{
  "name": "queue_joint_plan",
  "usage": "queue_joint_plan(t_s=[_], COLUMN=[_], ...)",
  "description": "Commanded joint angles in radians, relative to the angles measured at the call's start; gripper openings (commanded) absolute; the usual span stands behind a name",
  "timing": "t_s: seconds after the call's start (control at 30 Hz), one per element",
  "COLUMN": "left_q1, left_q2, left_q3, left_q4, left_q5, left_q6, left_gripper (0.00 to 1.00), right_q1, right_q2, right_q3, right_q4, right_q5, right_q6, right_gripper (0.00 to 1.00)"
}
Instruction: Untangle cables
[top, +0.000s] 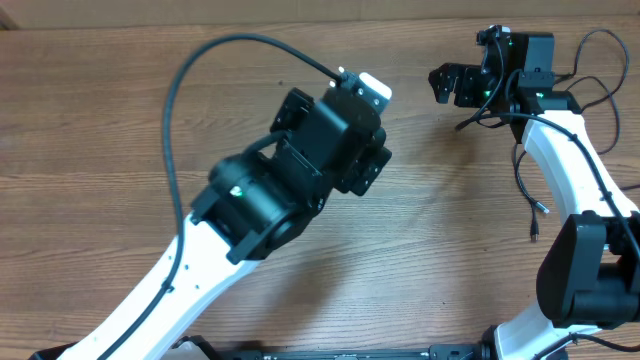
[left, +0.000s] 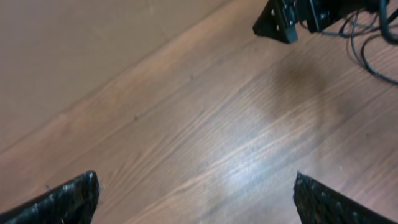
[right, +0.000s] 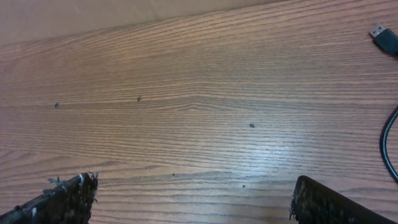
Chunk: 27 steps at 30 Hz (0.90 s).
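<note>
The thin black cables (top: 521, 168) lie at the right of the table, beside and under my right arm, with two small plug ends (top: 538, 222) toward the front. Loose loops show in the left wrist view (left: 372, 51). In the right wrist view a silver-tipped plug (right: 384, 35) and a curve of cord (right: 387, 149) lie at the right edge. My right gripper (top: 450, 85) (right: 193, 199) is open and empty over bare wood, left of the cables. My left gripper (top: 340, 135) (left: 196, 199) is open and empty at mid-table, apart from the cables.
The wooden table (top: 120, 120) fills the views. A thick black cable (top: 180, 90) fixed to the left arm arcs over the back left. The right gripper shows at the top of the left wrist view (left: 280, 18).
</note>
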Motion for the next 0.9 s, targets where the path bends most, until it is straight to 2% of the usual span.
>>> queue_joint_plan(t_s=[0.0,0.07,0.2,0.37,0.47,0.73,0.87], left_q1=[0.004,0.004,0.005,0.04,0.12,0.347,0.443], left_q2=[-0.091,-0.136,-0.265,-0.436,-0.55,-0.739,-0.844], left_q3=[-0.198,-0.304,-0.601,-0.895,-1.049,-1.278,-1.38], left_q4=[0.123,0.21,0.494,0.783,0.921,1.14,1.205], left_q5=[0.007,0.007,0.007,0.028,0.159,0.515,0.591], left_q6=[-0.006,0.019,0.093,0.101,0.098,0.094,0.024], left_gripper=[1.0,1.0,1.0,1.0,1.0,1.0,0.99], right_q1=[0.002,0.002,0.002,0.002,0.002,0.002,0.002], right_q2=[-0.003,-0.003,-0.003,-0.003,-0.003,-0.003,-0.003], right_q3=[0.023,0.023,0.023,0.023,0.023,0.023,0.023], right_q4=[0.005,0.005,0.005,0.005,0.005,0.005,0.005], right_q5=[-0.002,-0.002,-0.002,-0.002,-0.002,-0.002,-0.002], right_q6=[0.002,0.002,0.002,0.002,0.002,0.002,0.002], right_gripper=[1.0,1.0,1.0,1.0,1.0,1.0,1.0])
